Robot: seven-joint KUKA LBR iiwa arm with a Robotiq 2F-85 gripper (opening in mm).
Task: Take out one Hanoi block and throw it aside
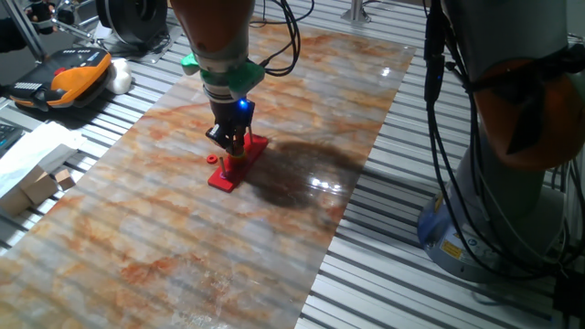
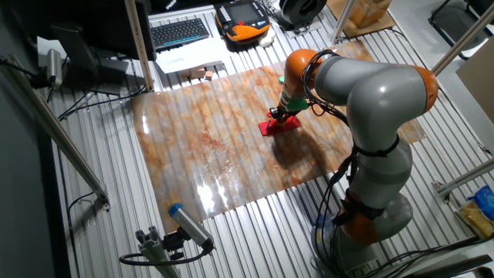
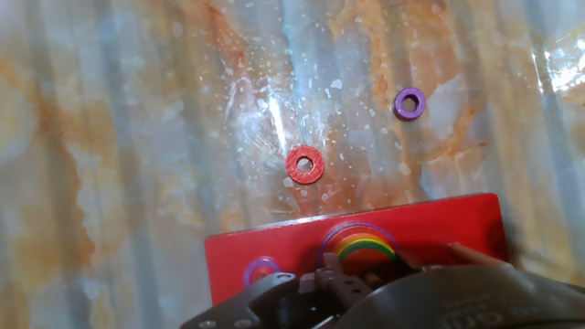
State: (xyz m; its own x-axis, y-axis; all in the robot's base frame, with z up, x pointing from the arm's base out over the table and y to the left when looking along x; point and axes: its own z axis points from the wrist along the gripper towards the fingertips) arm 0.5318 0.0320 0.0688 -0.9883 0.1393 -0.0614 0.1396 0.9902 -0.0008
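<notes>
The red base board (image 3: pixel 265 251) lies on the marbled table top; it also shows in one fixed view (image 1: pixel 224 175) and the other fixed view (image 2: pixel 272 128). A stack of coloured discs (image 3: pixel 366 247) sits on it, with purple, green, yellow and orange-red rims showing. The orange Hanoi block seems to be the small top disc (image 3: pixel 364 256), half hidden by the hand. My gripper (image 1: pixel 235 146) stands low over this stack, its dark fingers (image 3: pixel 322 281) right at it. The jaws stand partly open. A small red ring (image 3: pixel 305 165) and a tiny purple ring (image 3: pixel 409 103) lie loose on the table beyond the board.
An orange teach pendant (image 1: pixel 78 73) and wooden blocks (image 1: pixel 41 187) lie off the table's left edge. A keyboard (image 2: pixel 179 32) sits at the back. The arm's base (image 2: pixel 370 224) stands beside the table. A purple spot (image 3: pixel 262 270) marks another place on the board.
</notes>
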